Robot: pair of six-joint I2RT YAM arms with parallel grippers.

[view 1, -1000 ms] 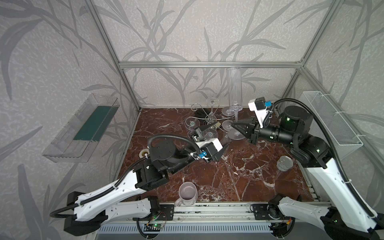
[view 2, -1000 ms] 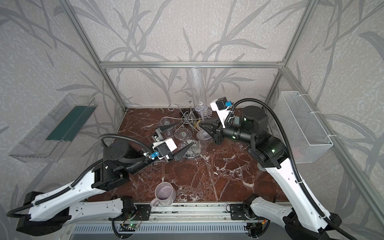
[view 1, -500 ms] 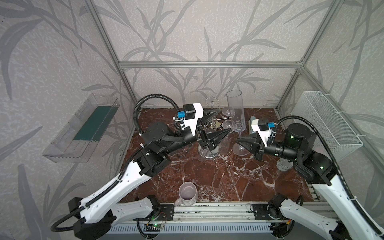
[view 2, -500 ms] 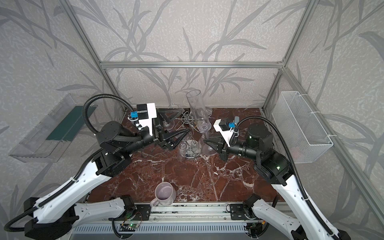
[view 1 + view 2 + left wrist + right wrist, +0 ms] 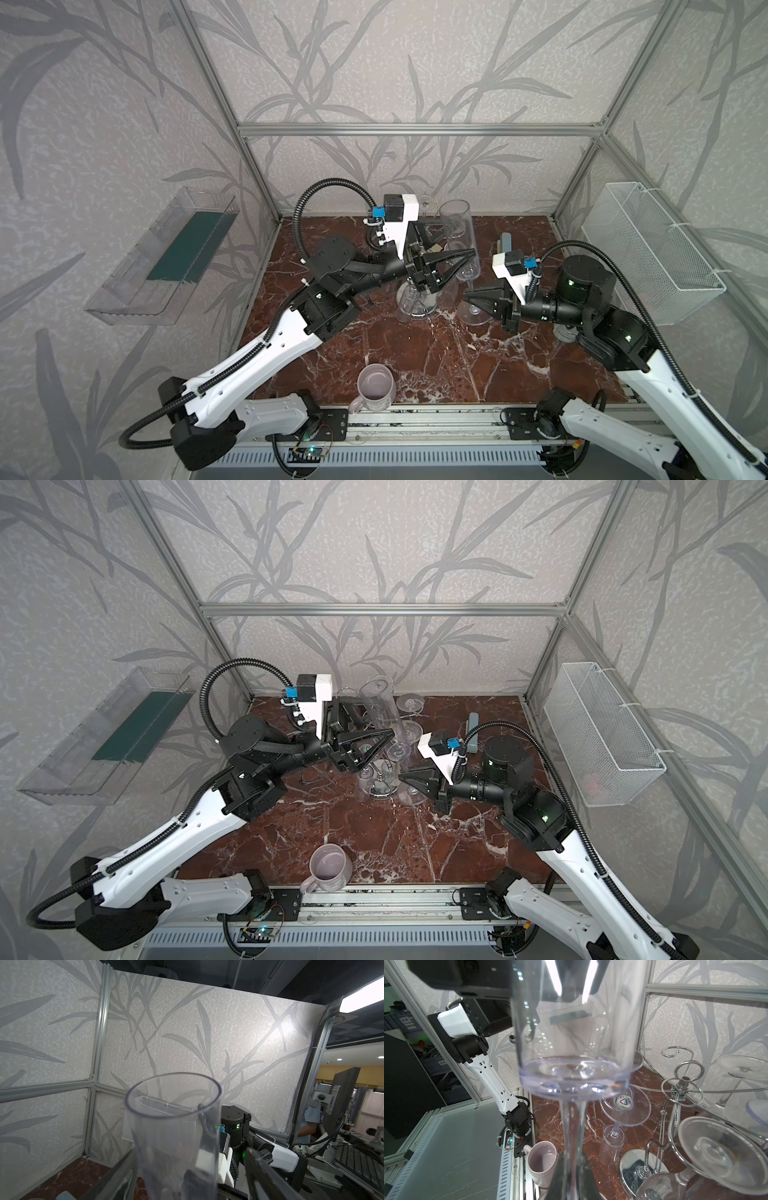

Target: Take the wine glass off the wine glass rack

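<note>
Wine glass (image 5: pixel 571 1076): now clear of the wine glass rack (image 5: pixel 681 1086); a second ago it stood up among the scroll arms. Removal looks essentially done; a handover to the left gripper looks next.

Right gripper (image 5: pixel 572 1174): has drawn back from the rack. Its jaws are closed tight on the stem, with the bowl directly above the fingertips.

Left gripper (image 5: pixel 190 1149): has risen slightly to bowl height, jaws spread wide either side of the bowl. One finger may brush the bowl; blur prevents confirming.

The rack stands just beside the right fingertips, apart from the glass.
</note>
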